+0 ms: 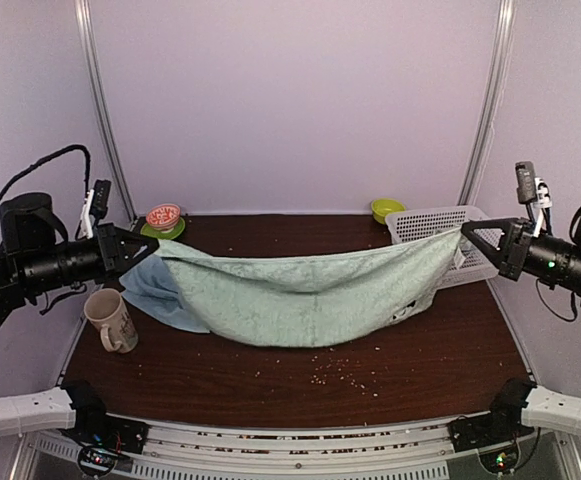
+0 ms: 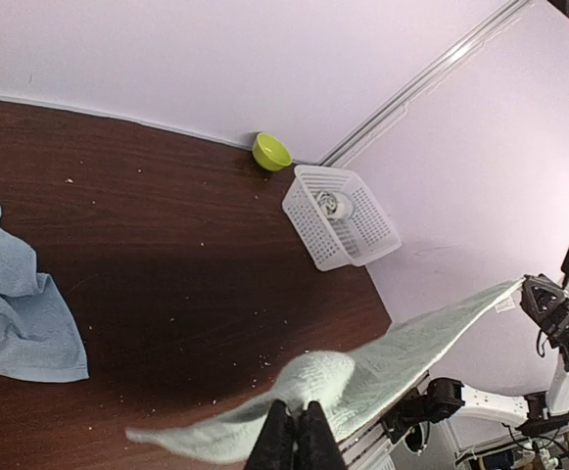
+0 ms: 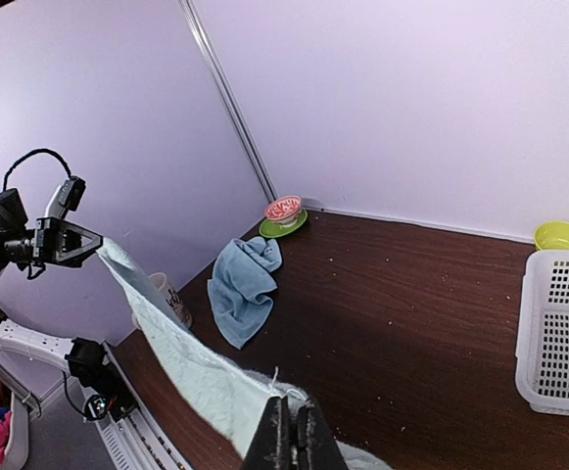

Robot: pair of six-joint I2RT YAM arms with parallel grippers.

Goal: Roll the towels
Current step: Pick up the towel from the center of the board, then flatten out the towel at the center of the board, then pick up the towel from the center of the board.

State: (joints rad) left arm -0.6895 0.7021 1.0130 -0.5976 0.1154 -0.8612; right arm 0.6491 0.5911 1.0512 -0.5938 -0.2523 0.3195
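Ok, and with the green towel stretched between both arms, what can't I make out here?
Top view: the green towel hangs in front of the blue towel, hiding a small part of it.
Top view: the dark mark on the green towel is too small to read.
Left wrist view: the small object inside the white basket is too small to identify.

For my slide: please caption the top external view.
Left gripper and right gripper hold the sage-green towel stretched over the table, where the blue towel lies.
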